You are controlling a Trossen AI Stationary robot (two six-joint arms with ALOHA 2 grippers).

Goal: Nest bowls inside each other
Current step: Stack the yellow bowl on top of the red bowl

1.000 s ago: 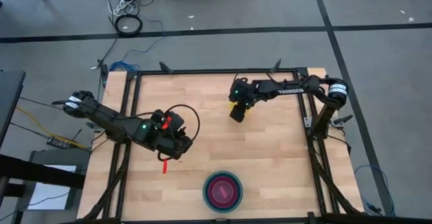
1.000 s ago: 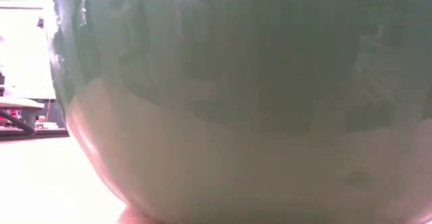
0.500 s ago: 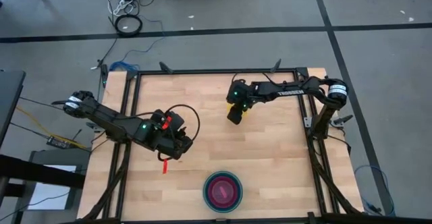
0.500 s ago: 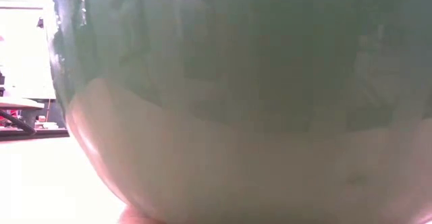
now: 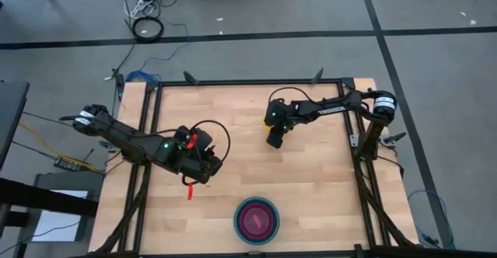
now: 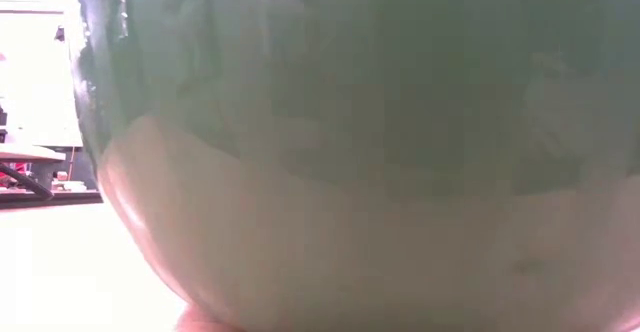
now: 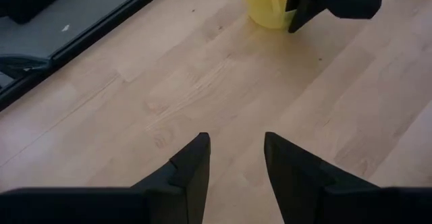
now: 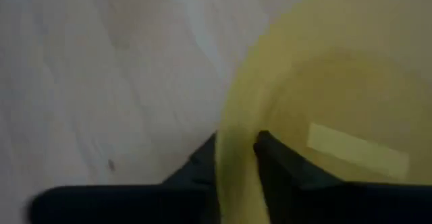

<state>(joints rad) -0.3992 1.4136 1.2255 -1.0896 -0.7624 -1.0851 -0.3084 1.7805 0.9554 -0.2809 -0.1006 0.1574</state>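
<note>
On the table [image 5: 233,110] I can count one stack of nested bowls [image 5: 256,219] near the front edge, and one small yellow bowl [image 7: 264,4] apart from it, toward the far side. From above, the stack shows a red-pink bowl in the middle with darker teal and green rims around it; how many bowls are inside the stack exactly, I cannot tell. In the low view the outer green bowl [image 6: 350,152] stands right before the camera and fills almost the whole picture, translucent, with a paler lower part. The right gripper [image 8: 236,158] is at the yellow bowl — its two dark fingers [image 8: 202,163] are closed on the rim, one finger outside the wall and one inside, with the yellow edge between them. A pale rectangular label lies on the inner bottom of this bowl. The left gripper [image 7: 235,158] waits over the left half of the table, well apart from both the stack and the yellow bowl; its fingers stand apart and nothing is between them. The table is of light wood planks inside a black metal frame. Around it there is a grey floor with dark lines, some cables [image 5: 144,13] and a coiled black cable — these lie beyond the far side of the table.
</note>
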